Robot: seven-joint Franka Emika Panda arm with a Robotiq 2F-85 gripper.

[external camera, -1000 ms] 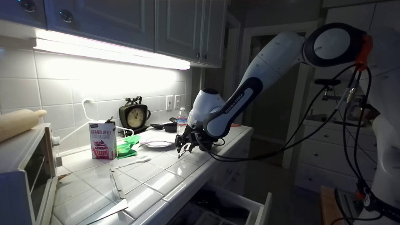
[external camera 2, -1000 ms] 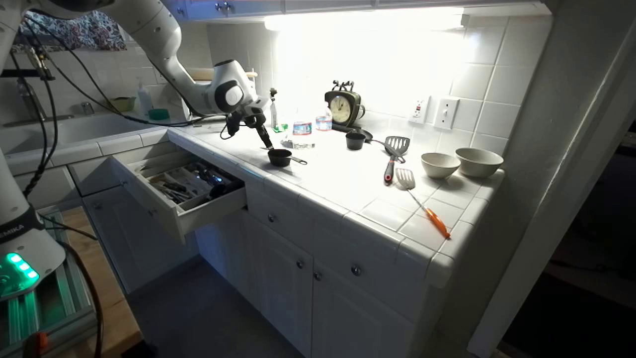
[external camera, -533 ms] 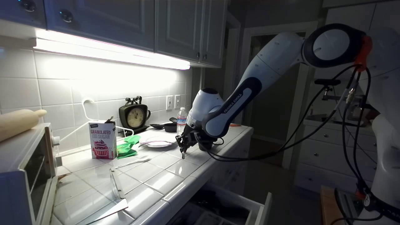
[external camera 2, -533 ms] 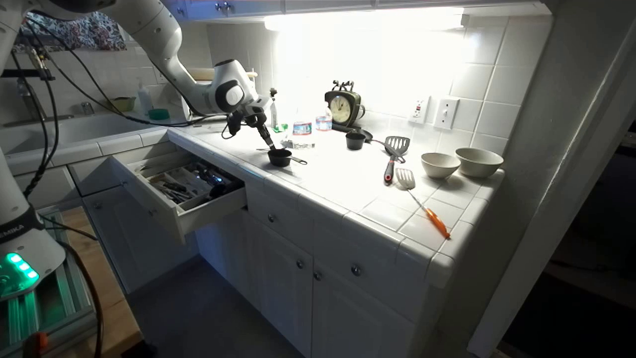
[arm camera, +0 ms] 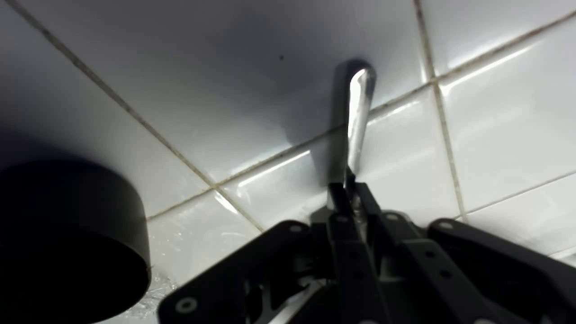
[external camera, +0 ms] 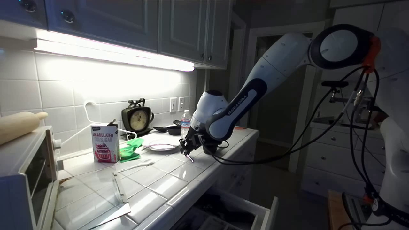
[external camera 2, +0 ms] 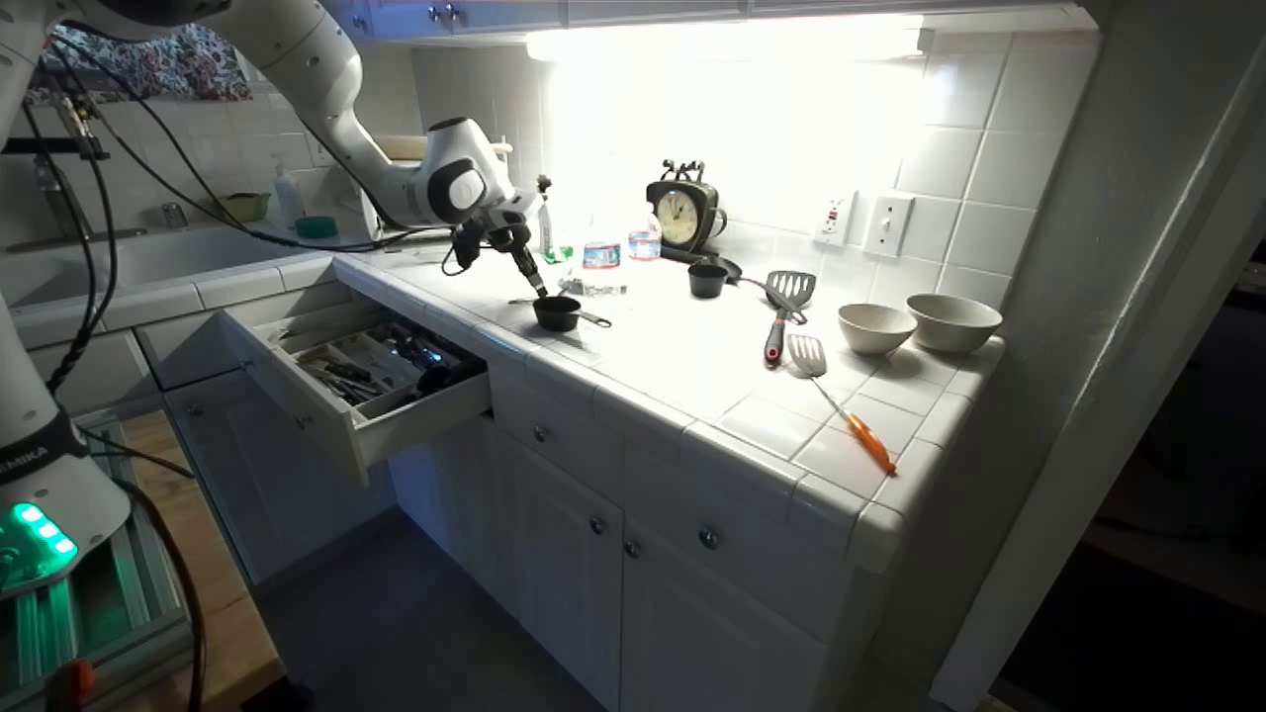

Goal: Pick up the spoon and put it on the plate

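My gripper (arm camera: 352, 192) is shut on the silver spoon (arm camera: 358, 110) low over the tiled counter. Its rounded handle end sticks out past the fingertips in the wrist view, casting a shadow on the tile; the bowl is hidden. Whether it touches the counter I cannot tell. In an exterior view a short bright length of the spoon (external camera: 190, 158) shows under the gripper (external camera: 186, 154). The white plate (external camera: 166, 149) lies farther back, left of the gripper in that view, with a thin pinkish streak across it; it is out of the wrist view.
A black measuring cup (external camera 2: 560, 314) stands close beside the fingers; its dark wall (arm camera: 130, 211) fills the wrist view's left. A water bottle (external camera: 186, 123) rises behind the arm. A green bag (external camera: 129, 153), sugar box (external camera: 104, 145) and white utensil (external camera: 137, 165) lie left. A drawer (external camera 2: 406, 430) hangs out below.
The fingers, apart around the spoon a second ago, have come together on it. Its handle has swung round slightly under the gripper. The arm has barely moved.
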